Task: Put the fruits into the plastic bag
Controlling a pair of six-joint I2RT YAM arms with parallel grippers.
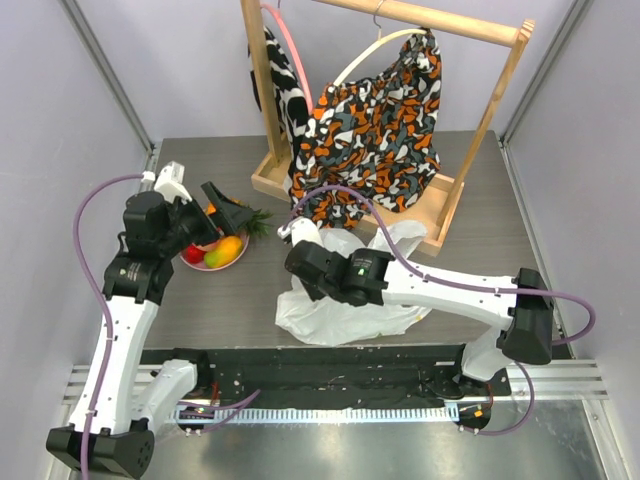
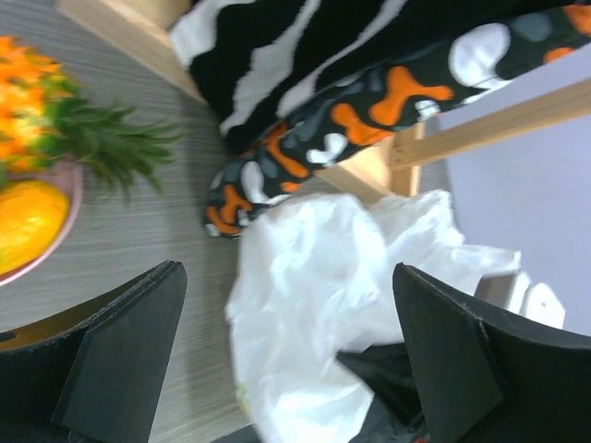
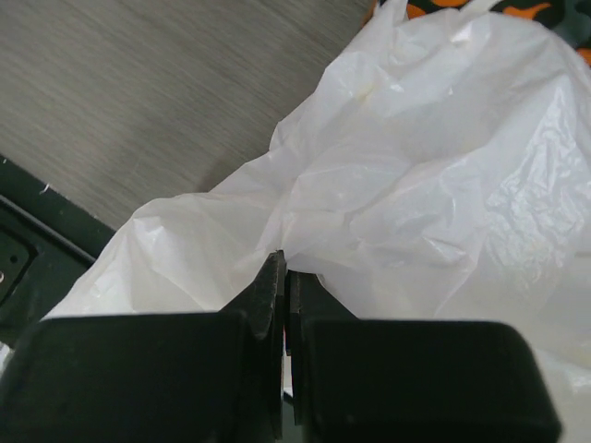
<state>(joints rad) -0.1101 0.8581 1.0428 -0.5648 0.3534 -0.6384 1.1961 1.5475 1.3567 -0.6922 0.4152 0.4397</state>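
- The left end effector (image 1: 228,212) stands wide apart and empty above the pink plate (image 1: 215,268), which carries the fruits at 9 o'clock of the plastic bag (image 1: 340,315).
- The right end effector (image 3: 284,268) is pressed together on a fold of the bag, which lies crumpled on the table (image 1: 220,310) at 6 o'clock of the patterned cloth (image 1: 375,130).
- The left arm covers part of the plate; a red fruit (image 1: 192,254), a mango (image 1: 225,250) and the pineapple (image 2: 37,129) show.

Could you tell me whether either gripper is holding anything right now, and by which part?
The right gripper pinches the plastic bag by a crumpled fold of its film; the left gripper is open, holding nothing.
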